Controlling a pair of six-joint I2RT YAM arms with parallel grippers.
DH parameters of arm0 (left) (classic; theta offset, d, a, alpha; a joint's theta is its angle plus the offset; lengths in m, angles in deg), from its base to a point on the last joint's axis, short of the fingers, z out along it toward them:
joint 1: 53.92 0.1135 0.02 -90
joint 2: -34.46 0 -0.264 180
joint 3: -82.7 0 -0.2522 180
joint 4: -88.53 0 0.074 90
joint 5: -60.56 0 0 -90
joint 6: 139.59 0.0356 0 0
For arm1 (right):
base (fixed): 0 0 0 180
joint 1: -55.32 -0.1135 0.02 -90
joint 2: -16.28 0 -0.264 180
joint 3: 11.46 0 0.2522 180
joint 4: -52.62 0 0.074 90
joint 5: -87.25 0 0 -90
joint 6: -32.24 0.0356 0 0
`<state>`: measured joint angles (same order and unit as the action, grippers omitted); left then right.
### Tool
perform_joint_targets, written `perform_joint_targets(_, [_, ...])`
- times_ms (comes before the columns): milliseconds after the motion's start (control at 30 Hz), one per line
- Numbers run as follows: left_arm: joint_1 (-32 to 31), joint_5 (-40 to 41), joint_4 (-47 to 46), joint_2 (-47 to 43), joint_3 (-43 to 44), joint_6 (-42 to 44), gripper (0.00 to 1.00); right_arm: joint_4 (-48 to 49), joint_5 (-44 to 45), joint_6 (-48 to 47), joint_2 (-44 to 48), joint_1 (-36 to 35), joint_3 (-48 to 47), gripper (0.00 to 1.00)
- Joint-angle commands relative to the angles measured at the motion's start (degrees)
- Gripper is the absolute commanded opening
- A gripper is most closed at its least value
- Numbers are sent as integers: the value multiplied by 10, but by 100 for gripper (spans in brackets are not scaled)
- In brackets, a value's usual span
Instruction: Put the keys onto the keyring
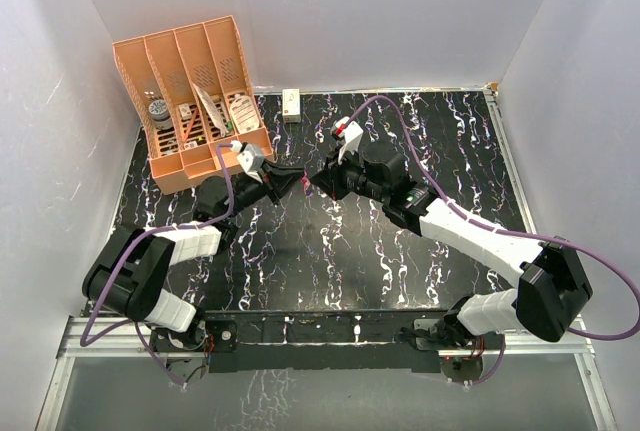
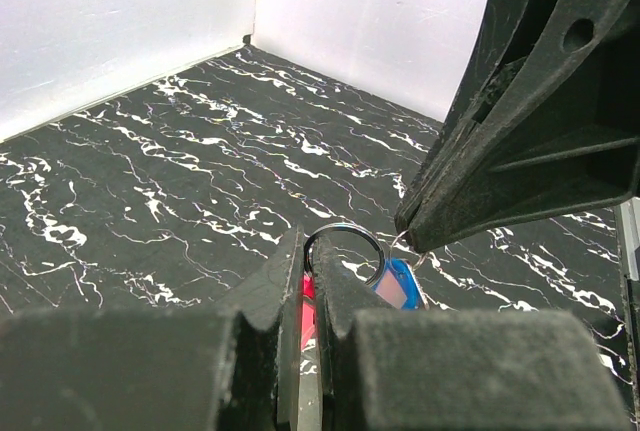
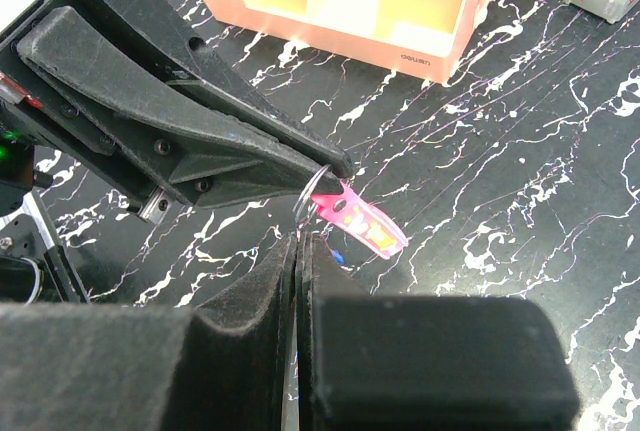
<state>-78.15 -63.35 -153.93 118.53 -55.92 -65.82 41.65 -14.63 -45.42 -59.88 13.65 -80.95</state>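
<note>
The left fingers (image 2: 275, 291) are clenched on the pink keyring (image 3: 362, 223), over the middle of the tabletop (image 1: 450, 151). A blue tag (image 2: 402, 286) shows just beside the keyring's thin wire loop. The right fingers (image 3: 265, 286) are pressed together right at that loop; whether they pinch anything I cannot tell. An orange organizer (image 1: 190, 101) stands in the far left corner, and a small white box (image 1: 292, 104) sits at the far edge.

Orange 4-slot organizer (image 1: 190, 163) near small white box (image 1: 292, 104) on marbled table (image 1: 400, 281).
</note>
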Motion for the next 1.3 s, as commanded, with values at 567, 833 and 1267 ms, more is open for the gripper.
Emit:
perform_joint_targets(567, [-11,-14,-16,-12,5,30,0,26,7,7,2,-3,-30,0])
perform_joint_targets(833, [-11,-8,-11,-15,2,34,0,24,21,8,15,-3,-26,0])
perform_joint_targets(1267, [-11,10,-1,-25,0,39,0,22,27,10,20,-3,-24,0])
